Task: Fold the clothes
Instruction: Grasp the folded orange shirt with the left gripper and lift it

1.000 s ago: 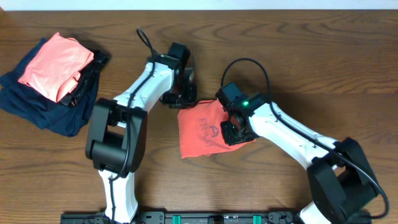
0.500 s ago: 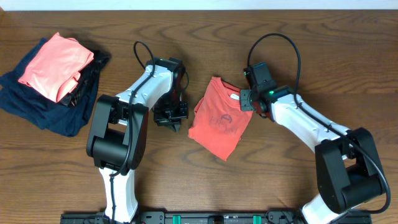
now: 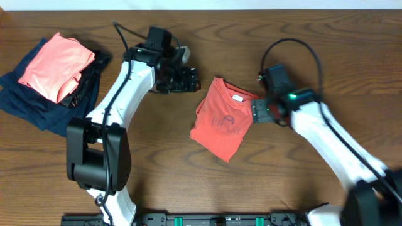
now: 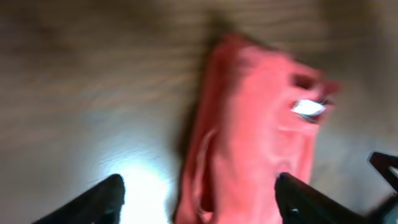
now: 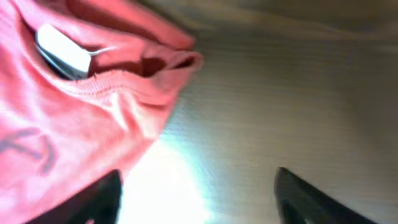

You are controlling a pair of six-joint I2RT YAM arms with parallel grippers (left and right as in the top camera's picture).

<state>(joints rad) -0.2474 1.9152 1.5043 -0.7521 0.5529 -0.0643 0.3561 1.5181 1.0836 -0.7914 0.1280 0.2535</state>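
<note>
The red T-shirt [image 3: 221,120] lies folded into a narrow slanted shape mid-table, its white neck label [image 3: 238,98] up and a dark logo faintly showing. My left gripper [image 3: 191,80] hovers open just off the shirt's upper left corner, holding nothing. In the left wrist view the shirt [image 4: 255,130] is blurred, lying between and beyond the spread fingers [image 4: 102,202]. My right gripper [image 3: 256,112] stands open at the shirt's right edge, empty. The right wrist view shows the collar and label [image 5: 62,51] at upper left, with bare wood between the fingertips [image 5: 317,199].
A pile at the far left holds a salmon-pink folded garment [image 3: 55,66] on top of a navy blue garment [image 3: 39,107]. Bare wooden table [image 3: 301,37] surrounds the shirt. The arm bases stand along the front edge.
Both grippers have let go of the shirt and opened. The left arm swung up and back toward the far edge; the right gripper drew slightly right. The shirt has stayed put since half a second ago.
</note>
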